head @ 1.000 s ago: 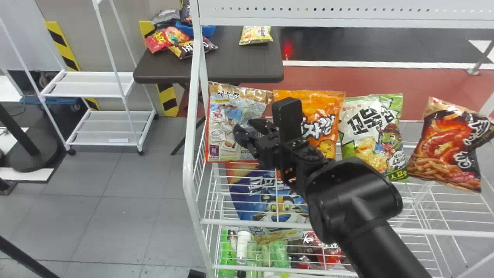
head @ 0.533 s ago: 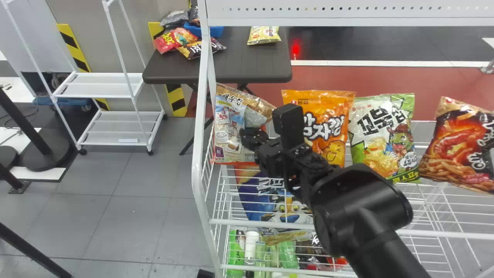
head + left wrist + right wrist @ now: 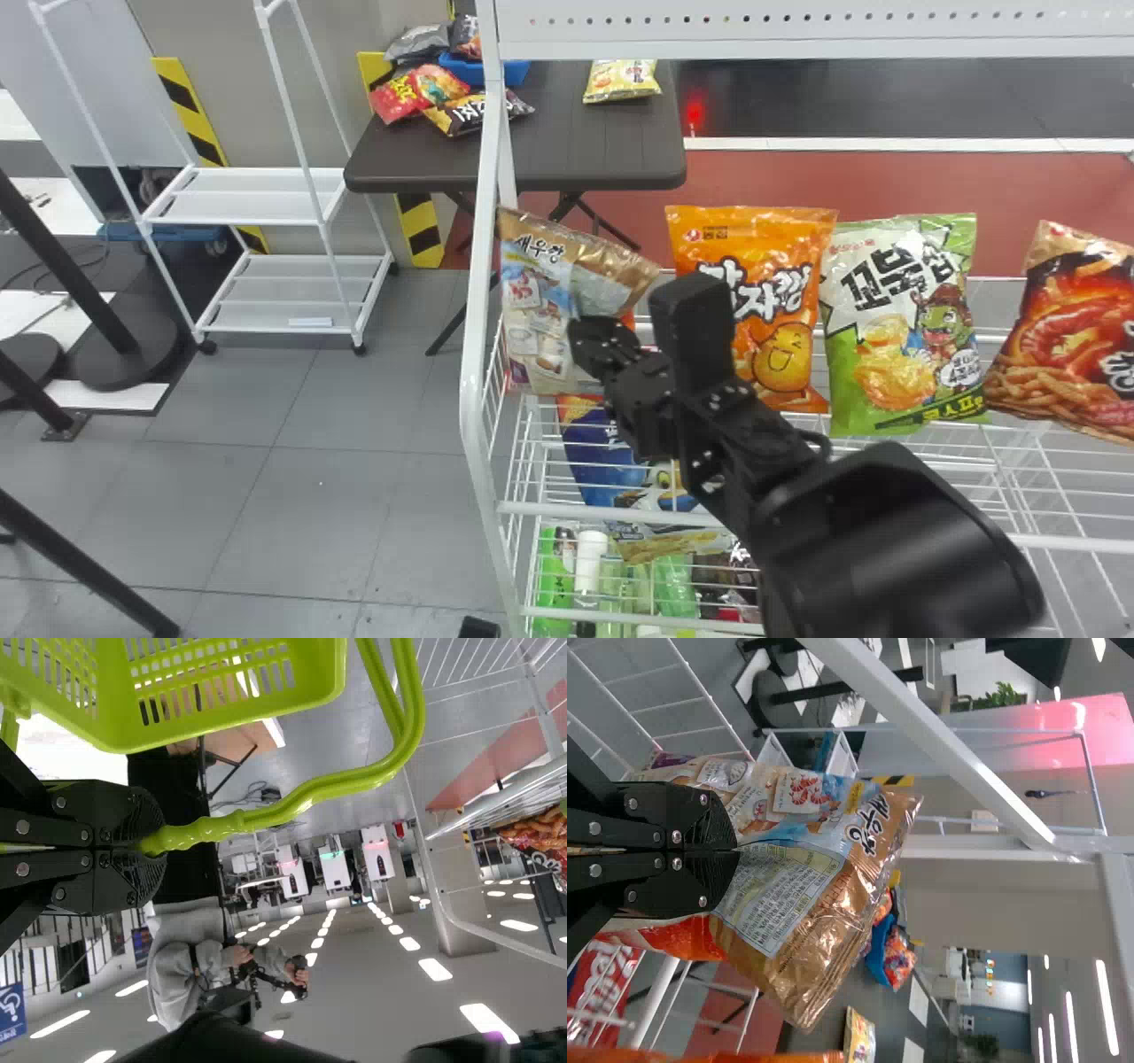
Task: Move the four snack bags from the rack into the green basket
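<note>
- White wire rack (image 3: 472, 381): its left upright stands just beside the held bag, so the lift should clear that post and its side wires before any swing toward the basket.
- Green plastic basket (image 3: 111, 713): it hangs from the left gripper (image 3: 158, 843), with the handle (image 3: 292, 802) hooked over its closed fingers. The left arm would do best to hold it steady, mouth up.
- Orange snack bag (image 3: 762, 301), green-and-white snack bag (image 3: 886, 354) and red-and-black snack bag (image 3: 1072, 337): they run in that order toward the shelf's right end. The held bag ought to come away without brushing the orange one.
- Brown-and-blue snack bag (image 3: 797, 895): it is tilted at the shelf's left end; whether its bottom touches the wires, one cannot tell.
- Right gripper (image 3: 733, 850): its fingers are clamped on that bag's side. An off-centre pinch may let the bag pivot, so a slow, firm carry suits, with release only once the bag is well inside the basket's rim.
</note>
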